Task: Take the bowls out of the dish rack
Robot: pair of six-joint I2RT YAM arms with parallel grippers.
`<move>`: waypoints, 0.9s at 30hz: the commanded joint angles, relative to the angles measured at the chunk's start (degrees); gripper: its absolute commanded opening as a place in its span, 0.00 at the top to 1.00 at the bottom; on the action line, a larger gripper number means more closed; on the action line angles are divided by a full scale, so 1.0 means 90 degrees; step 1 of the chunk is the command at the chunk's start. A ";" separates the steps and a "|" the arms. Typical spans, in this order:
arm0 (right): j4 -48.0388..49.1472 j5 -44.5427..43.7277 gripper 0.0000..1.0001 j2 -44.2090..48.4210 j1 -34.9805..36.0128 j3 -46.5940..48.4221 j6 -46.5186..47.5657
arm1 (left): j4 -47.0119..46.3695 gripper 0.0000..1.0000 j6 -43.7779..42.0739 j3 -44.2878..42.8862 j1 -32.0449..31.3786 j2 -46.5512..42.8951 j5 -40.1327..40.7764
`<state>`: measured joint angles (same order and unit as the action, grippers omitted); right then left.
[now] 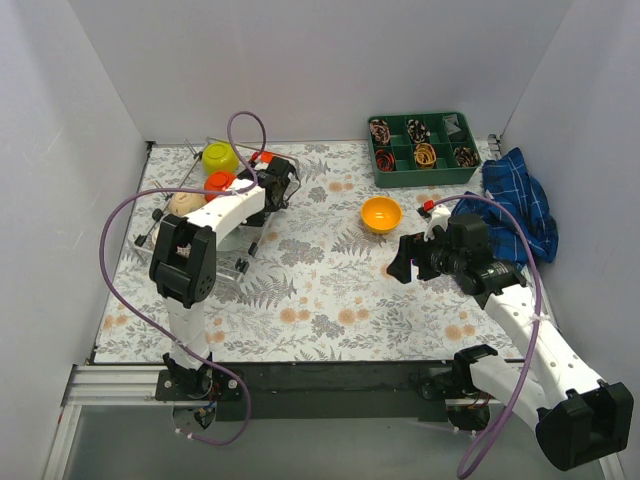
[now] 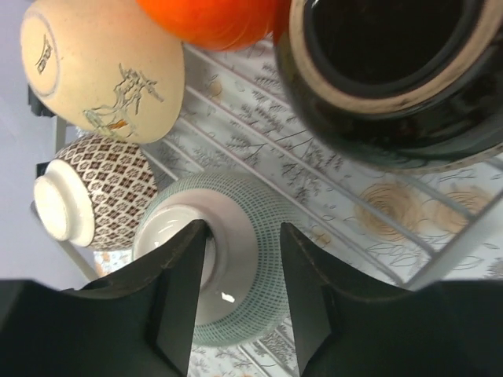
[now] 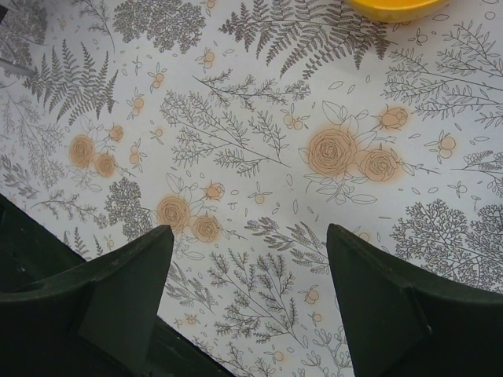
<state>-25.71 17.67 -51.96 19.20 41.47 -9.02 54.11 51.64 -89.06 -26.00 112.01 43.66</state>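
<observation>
The wire dish rack [image 1: 150,228] stands at the back left, holding a lime green bowl [image 1: 220,155], a red-orange bowl [image 1: 220,183] and a beige bowl [image 1: 183,203]. My left gripper [image 1: 277,186] reaches into the rack. In the left wrist view it [image 2: 244,228] is open, straddling an overturned whitish green-patterned bowl [image 2: 244,267]. Around it are the beige bowl [image 2: 102,67], a brown-patterned bowl [image 2: 94,188], a dark brown bowl [image 2: 385,71] and the red-orange one [image 2: 212,20]. A yellow-orange bowl [image 1: 381,213] sits on the table. My right gripper [image 1: 405,262] is open and empty just in front of it.
A green compartment tray [image 1: 397,155] with small items stands at the back right. A blue checked cloth [image 1: 520,205] lies at the right edge. White walls enclose the floral tablecloth [image 3: 259,118] on three sides.
</observation>
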 commanded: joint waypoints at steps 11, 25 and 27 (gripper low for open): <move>0.0006 -0.0069 0.13 0.0051 0.0005 0.0216 0.0025 | -0.0270 0.59 0.0941 0.0510 -0.0031 -0.0511 -0.0535; 0.0015 -0.0040 0.13 -0.0037 0.0015 0.0226 0.0074 | -0.0504 0.45 0.1684 0.0941 -0.0012 -0.1477 -0.0661; 0.0006 -0.0040 0.13 -0.0008 0.0015 0.0206 0.0074 | -0.0475 0.41 0.1781 0.0921 0.0018 -0.1585 -0.0720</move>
<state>-26.04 17.06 -52.25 19.20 41.47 -8.95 51.33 63.88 -80.23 -26.00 103.13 39.90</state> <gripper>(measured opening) 0.870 0.560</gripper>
